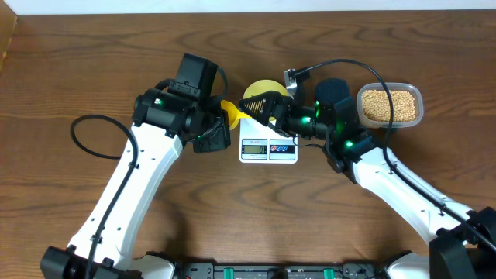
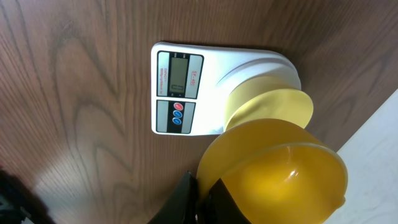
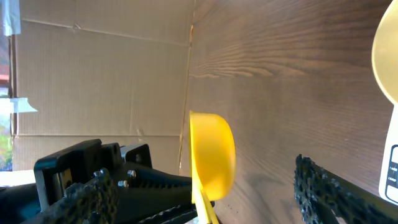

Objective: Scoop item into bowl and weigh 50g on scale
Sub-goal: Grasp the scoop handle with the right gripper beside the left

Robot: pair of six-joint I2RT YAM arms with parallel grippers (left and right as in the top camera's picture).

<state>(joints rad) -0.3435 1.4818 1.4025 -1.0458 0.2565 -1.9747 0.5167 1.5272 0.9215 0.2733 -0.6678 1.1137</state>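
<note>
Wood-grain table (image 1: 256,209), cardboard wall behind it in the right wrist view.

From the left: left gripper (image 1: 215,130) has its jaws closed down on the cup rim of the yellow scoop (image 1: 231,116). In the left wrist view we see the dark fingers (image 2: 184,198) pinching right at the rim of the cup. The scoop cup hangs just off the scale's 10 o'clock corner, close beside the bowl at its 9 o'clock.

Centre: scale (image 1: 268,149), with display and buttons at its 6 o'clock end; the display reads 0. The bowl (image 1: 260,89) sits on its 12 o'clock end.

Right gripper (image 1: 263,107) is over the bowl's 6 o'clock rim. Its jaws are spread wide: the wrist view shows the fingers (image 3: 329,186) far apart with nothing clamped. We can't tell whether a tip touches the rim.

Far right: the beans (image 1: 389,105) are heaped in the clear tub (image 1: 420,99), at 3 o'clock from the bowl and well apart from the scale, behind the right arm.
</note>
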